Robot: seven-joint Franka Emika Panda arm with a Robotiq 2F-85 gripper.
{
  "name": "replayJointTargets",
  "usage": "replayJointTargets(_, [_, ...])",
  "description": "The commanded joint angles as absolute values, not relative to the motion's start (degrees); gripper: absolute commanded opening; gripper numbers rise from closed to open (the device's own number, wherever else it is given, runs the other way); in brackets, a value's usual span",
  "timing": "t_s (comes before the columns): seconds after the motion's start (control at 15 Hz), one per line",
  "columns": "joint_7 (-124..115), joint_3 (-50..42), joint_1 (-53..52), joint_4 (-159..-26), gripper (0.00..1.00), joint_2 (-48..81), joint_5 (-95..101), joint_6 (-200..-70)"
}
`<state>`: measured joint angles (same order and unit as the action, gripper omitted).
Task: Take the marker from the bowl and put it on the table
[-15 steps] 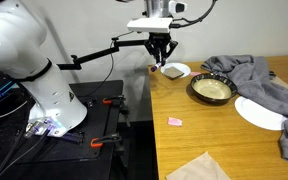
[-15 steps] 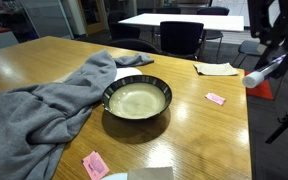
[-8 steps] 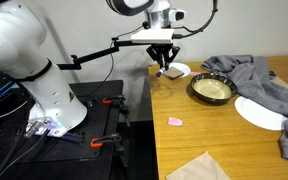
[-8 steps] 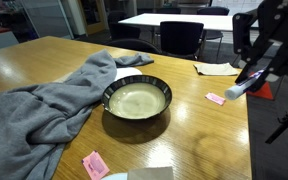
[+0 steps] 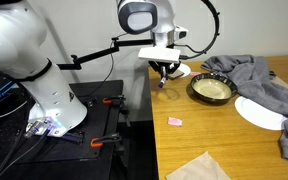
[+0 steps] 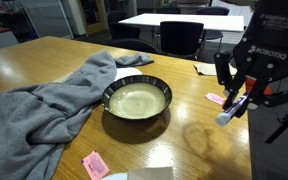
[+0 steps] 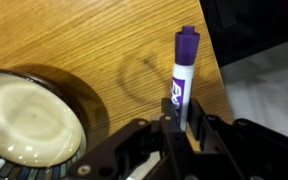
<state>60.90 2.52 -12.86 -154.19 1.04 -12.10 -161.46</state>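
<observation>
The marker [image 7: 183, 75], a slim purple pen with a white band, is clamped in the black pincer [image 7: 184, 125] over the smooth wooden counter [image 6: 44, 60], beside the round, dark-rimmed bowl [image 6: 137, 100]. A rumpled grey cloth [image 6: 44, 105] lies against the bowl, and a flat pink square [image 6: 215, 98] sits near the pincer.

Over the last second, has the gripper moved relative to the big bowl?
Yes. In an exterior view the gripper, holding the marker, has come down toward the table and in closer to the bowl.
</observation>
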Motion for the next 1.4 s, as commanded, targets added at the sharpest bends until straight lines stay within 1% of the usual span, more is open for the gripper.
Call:
replayJointTargets(0.0, [69.2, 6.1, -9.7, -150.6, 0.05, 6.1, -18.7, -161.9])
replayJointTargets(0.47, [72.6, 12.1, -2.6, -145.8, 0.05, 14.9, -18.8, -162.3])
replayJointTargets(0.93, [70.4, 14.8, 1.8, -142.6, 0.05, 20.6, -14.4, -161.9])
replayJointTargets(1.0, [69.6, 14.7, 1.8, -142.1, 0.34, 21.1, -13.6, -161.9])
replayJointTargets(1.07, [69.4, 15.1, 2.3, -142.0, 0.46, 21.2, -13.4, -161.9])
replayJointTargets(1.2, [68.6, 15.5, 2.6, -142.1, 0.59, 20.6, -12.6, -162.2])
replayJointTargets(1.27, [68.3, 15.7, 2.6, -142.3, 0.68, 20.1, -12.5, -162.7])
replayJointTargets(1.33, [68.0, 16.0, 2.6, -142.7, 0.75, 19.1, -12.5, -162.9])
